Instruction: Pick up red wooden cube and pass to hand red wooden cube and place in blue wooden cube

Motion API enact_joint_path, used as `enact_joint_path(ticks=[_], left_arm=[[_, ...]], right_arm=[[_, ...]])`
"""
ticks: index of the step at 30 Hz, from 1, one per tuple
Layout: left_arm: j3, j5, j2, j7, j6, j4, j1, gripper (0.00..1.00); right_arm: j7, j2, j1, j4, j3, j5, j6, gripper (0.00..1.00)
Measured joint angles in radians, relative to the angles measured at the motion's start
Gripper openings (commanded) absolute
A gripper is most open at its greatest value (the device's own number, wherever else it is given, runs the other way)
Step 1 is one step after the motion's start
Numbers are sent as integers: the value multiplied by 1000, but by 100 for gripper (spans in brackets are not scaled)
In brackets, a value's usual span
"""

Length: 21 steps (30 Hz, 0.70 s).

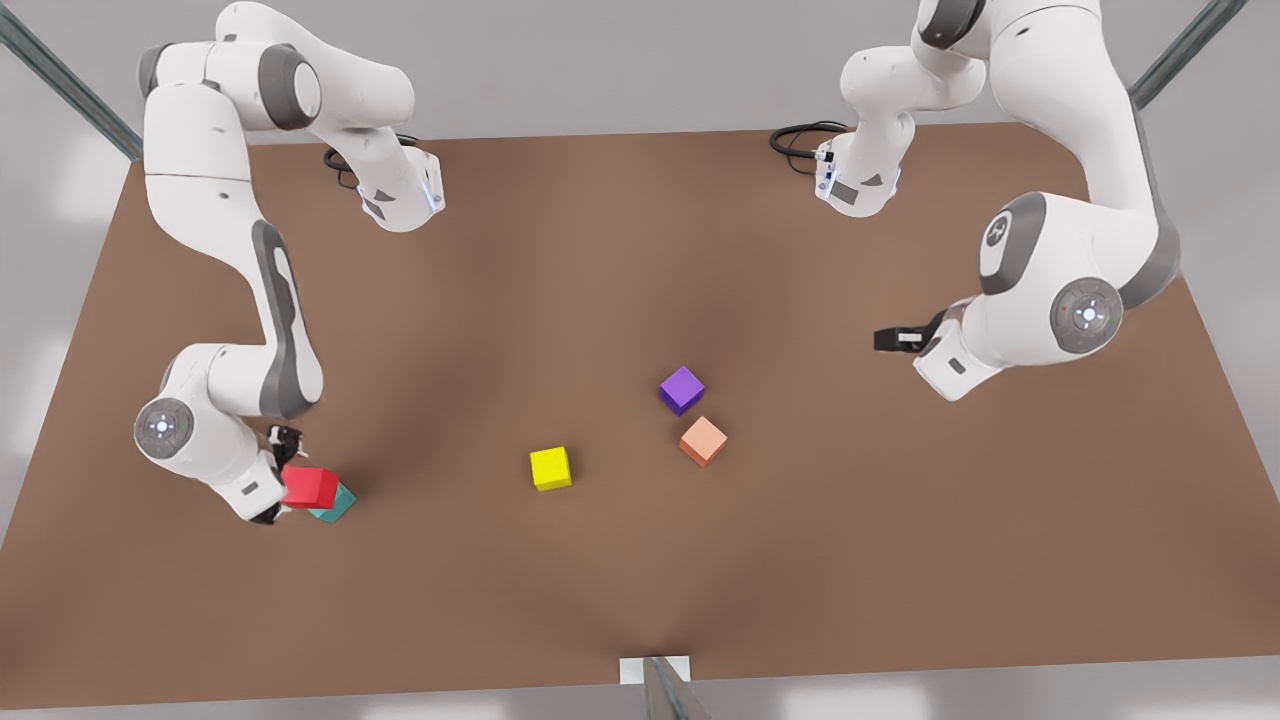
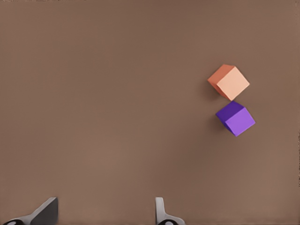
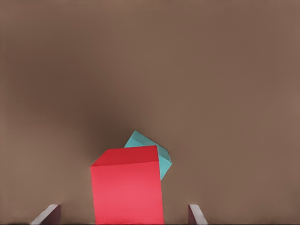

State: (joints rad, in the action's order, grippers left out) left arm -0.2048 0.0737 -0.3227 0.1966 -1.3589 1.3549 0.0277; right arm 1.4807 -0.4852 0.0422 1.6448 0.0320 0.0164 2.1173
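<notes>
The red wooden cube [image 1: 309, 487] [image 3: 126, 187] sits on top of the blue wooden cube [image 1: 338, 505] [image 3: 161, 157], a teal block mostly covered by it, at the front view's left. My right gripper [image 1: 278, 478] [image 3: 121, 215] straddles the red cube, open, with a gap between each finger and the cube's sides. Over at the front view's right, my left gripper [image 1: 895, 340] [image 2: 105, 211] hovers above the table, open and holding nothing.
A purple cube [image 1: 681, 389] [image 2: 236, 118] and a salmon-orange cube [image 1: 703, 441] [image 2: 229, 82] lie close together right of the table's middle. A yellow cube [image 1: 550, 468] lies near the centre. The brown table [image 1: 640, 250] is bare around them.
</notes>
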Motion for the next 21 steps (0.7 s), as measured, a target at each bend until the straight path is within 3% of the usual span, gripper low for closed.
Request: enact_joint_path(ticks=[9, 15, 18, 21], left_arm=[[-6, -5, -6, -1, -26, -4, -36, 100], [-6, -31, -7, -2, -32, -3, -28, 100], [-6, -35, -8, -3, -33, -2, -30, 100], [-10, -36, -10, -3, -28, -3, -32, 100]], right_arm=[[-415, -106, -69, -234, 0, -69, -297, 100], [-745, 211, -82, -269, 12, -24, -527, 100], [-871, 366, -69, -176, 17, -20, -603, 100], [-981, 426, -61, -139, 15, -18, -660, 100]])
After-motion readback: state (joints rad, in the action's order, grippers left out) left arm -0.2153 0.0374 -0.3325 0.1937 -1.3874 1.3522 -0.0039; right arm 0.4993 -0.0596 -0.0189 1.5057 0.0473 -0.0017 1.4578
